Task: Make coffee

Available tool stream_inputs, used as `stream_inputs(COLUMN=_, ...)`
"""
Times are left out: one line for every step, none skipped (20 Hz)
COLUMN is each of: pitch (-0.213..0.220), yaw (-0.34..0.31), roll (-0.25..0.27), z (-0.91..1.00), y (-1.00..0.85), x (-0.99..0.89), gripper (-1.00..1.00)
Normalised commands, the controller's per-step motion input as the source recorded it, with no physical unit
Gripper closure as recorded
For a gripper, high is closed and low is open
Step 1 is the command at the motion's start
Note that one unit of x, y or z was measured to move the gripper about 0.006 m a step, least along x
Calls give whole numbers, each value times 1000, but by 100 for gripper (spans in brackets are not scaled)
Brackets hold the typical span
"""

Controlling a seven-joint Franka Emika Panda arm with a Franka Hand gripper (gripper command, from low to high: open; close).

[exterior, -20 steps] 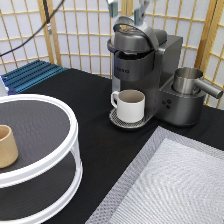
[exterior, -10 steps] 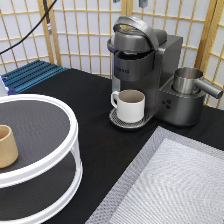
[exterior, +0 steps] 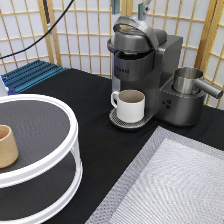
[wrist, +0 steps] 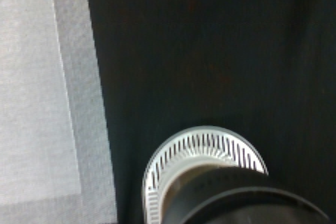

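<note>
The grey coffee machine (exterior: 150, 65) stands at the back of the black table, with its lid (exterior: 131, 26) tilted up. A cream mug (exterior: 130, 105) sits on the round drip tray (exterior: 118, 120) under the spout. Only the tips of my gripper (exterior: 130, 6) show at the exterior view's top edge, just above the lid; they stand apart with nothing between them. The coffee is hidden from both views. The wrist view looks down on the drip tray (wrist: 196, 150) and the machine's dark top (wrist: 240, 200).
A white two-tier round stand (exterior: 45, 150) at the exterior view's left carries a tan wooden cup (exterior: 6, 146). A grey mat (exterior: 175, 185) covers the bottom right. A metal milk jug (exterior: 190, 82) sits on the machine's right side. A blue rack (exterior: 30, 75) lies at the back left.
My gripper has moved a short way level, staying at about the same height. The mug and the machine have stayed in place.
</note>
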Motion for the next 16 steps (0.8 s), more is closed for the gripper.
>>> stream_inputs(pitch=-49, yaw=0, roll=-182, z=-654, y=0, x=0, gripper=-100)
stream_inputs(pitch=-46, yaw=0, roll=-192, z=-674, y=86, x=0, gripper=-100)
stream_inputs(pitch=-42, yaw=0, roll=-186, z=-717, y=83, x=0, gripper=-100)
stream_inputs(pitch=-44, yaw=0, roll=-206, z=-757, y=166, x=0, gripper=-100)
stream_inputs(pitch=-44, yaw=0, roll=-201, z=-806, y=123, x=-20, gripper=-100)
stream_inputs(pitch=-44, yaw=0, roll=-185, z=-763, y=66, x=-54, gripper=-100)
stream_inputs(pitch=-41, yaw=0, roll=-184, z=-660, y=71, x=-37, gripper=-100)
stream_inputs(pitch=-38, yaw=0, roll=-186, z=-654, y=34, x=-11, gripper=-100)
stream_inputs(pitch=-38, yaw=0, roll=-177, z=-726, y=0, x=-71, gripper=-100)
stream_inputs(pitch=-44, yaw=0, roll=-168, z=-797, y=0, x=-117, gripper=-100)
stream_inputs(pitch=-51, yaw=0, roll=-145, z=-914, y=-129, x=-191, gripper=-100)
stream_inputs(pitch=-54, yaw=0, roll=-127, z=-1000, y=-189, x=-149, gripper=-100)
stream_inputs(pitch=-57, yaw=0, roll=-100, z=-1000, y=-286, x=-131, gripper=-100)
stream_inputs(pitch=-68, yaw=0, roll=-78, z=-1000, y=-374, x=-171, gripper=-100)
stream_inputs(pitch=-75, yaw=0, roll=-64, z=-1000, y=-371, x=-137, gripper=-100)
stream_inputs(pitch=-80, yaw=0, roll=-60, z=-1000, y=-371, x=-120, gripper=-100)
